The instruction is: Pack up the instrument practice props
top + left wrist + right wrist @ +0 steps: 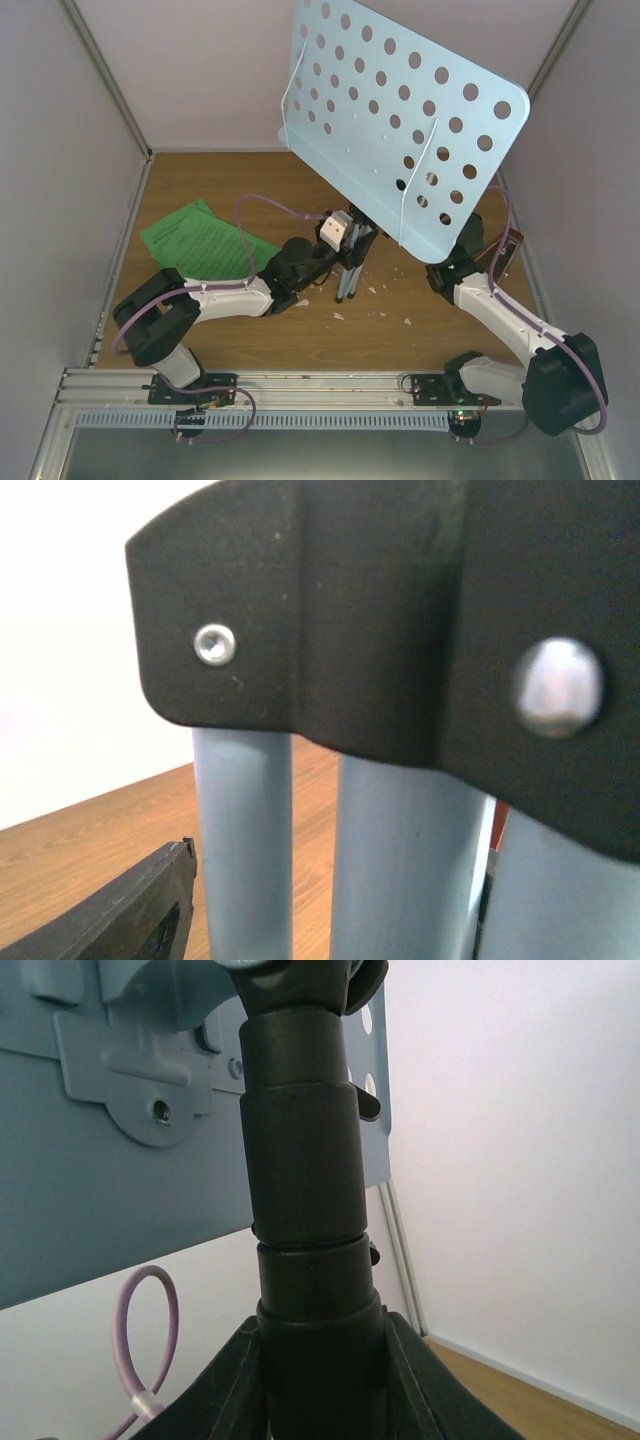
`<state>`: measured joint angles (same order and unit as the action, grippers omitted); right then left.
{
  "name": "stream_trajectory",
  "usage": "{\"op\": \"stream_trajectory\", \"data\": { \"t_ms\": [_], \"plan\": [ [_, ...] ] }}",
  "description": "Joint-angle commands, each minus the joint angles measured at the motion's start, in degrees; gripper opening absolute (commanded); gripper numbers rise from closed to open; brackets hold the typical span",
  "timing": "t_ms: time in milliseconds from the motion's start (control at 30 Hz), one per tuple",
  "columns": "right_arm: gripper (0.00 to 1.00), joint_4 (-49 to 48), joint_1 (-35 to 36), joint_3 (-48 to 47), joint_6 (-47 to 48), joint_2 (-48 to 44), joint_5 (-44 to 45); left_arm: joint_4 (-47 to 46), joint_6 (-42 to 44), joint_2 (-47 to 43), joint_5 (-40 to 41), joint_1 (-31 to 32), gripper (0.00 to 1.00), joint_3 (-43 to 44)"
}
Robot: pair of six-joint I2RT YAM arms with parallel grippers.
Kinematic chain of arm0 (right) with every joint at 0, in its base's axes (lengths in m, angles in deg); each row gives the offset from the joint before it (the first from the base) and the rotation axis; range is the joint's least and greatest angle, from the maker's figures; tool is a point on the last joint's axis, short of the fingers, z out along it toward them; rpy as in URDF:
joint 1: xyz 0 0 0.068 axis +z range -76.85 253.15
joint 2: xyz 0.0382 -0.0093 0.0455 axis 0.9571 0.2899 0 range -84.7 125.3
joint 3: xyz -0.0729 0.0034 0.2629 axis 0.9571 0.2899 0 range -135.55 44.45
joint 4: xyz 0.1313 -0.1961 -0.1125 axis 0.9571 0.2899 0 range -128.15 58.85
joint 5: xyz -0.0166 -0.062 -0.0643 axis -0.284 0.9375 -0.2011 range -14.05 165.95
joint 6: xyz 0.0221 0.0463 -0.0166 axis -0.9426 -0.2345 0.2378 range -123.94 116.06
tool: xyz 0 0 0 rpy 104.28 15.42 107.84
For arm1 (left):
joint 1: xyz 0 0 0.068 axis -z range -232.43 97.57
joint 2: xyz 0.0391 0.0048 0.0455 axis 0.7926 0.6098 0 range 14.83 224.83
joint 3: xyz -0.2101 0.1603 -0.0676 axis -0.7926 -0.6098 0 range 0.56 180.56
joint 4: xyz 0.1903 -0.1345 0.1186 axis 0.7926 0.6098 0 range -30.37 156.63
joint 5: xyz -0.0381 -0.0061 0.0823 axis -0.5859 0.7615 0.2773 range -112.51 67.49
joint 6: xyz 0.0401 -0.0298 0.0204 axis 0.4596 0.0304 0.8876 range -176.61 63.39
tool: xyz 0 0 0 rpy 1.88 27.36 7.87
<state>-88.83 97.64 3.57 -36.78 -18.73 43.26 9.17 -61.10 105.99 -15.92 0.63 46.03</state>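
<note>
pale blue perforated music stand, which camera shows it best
Top external: the pale blue perforated music stand shows its whole holed desk, tilted. Right wrist sees only the desk's back and the black shaft; left wrist only grey legs under a black collar.

Small white crumbs point(407, 322) lie scattered near the middle of the wooden bench point(230, 180). A metal rail point(330, 385) lines its near edge, and pale walls point(190, 70) enclose it.

One stand point(400, 110) is here, with one metronome point(510, 250) right of it. At least two overlapping pages point(200, 242) lie left of it.
</note>
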Motion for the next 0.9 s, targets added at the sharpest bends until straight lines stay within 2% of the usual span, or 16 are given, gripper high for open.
{"op": "stream_trajectory", "data": {
  "t_ms": [0, 133, 233, 300, 433, 500, 667, 767, 867],
  "plan": [
    [0.01, -6.6, 0.3, -0.2, -6.0, -2.7, 3.7, -4.0, 0.1, 1.9, -1.6, 0.5, 0.66, 2.2],
    [0.0, -6.8, 0.3, 0.3, -6.7, -3.3, 5.2, -3.1, 1.5, 2.3, -2.6, 0.9, 0.45, 2.8],
    [0.0, -6.6, 0.3, 0.4, -7.5, -3.9, 7.0, -0.8, 2.2, 0.8, -2.0, 1.1, 0.22, 3.0],
    [0.01, -6.7, 0.3, 0.3, -8.3, -3.9, 8.1, 1.6, 2.9, -1.4, -1.3, 1.4, 0.12, 2.9],
    [0.0, -4.6, 0.3, 0.1, -10.6, -3.3, 11.5, 10.6, 2.9, -6.7, -0.8, 1.5, 0.08, 3.5],
    [0.01, -2.7, 0.3, 0.3, -12.3, -2.4, 13.8, 18.7, 1.6, -9.3, -0.4, 1.5, 0.01, 5.3],
    [0.01, -0.7, 0.3, 2.9, -17.9, 1.2, 18.4, 40.4, -3.0, -15.8, 0.0, 1.5, 0.0, 9.1],
    [0.07, 2.4, 0.3, 3.7, -20.6, 3.7, 21.3, 47.2, -6.5, -19.4, 0.3, 1.5, 0.0, 7.3],
    [0.16, 7.0, 0.3, 4.8, -21.2, 6.1, 24.1, 48.6, -10.0, -22.7, 0.4, 1.5, 0.0, 2.7]
  ]
}}
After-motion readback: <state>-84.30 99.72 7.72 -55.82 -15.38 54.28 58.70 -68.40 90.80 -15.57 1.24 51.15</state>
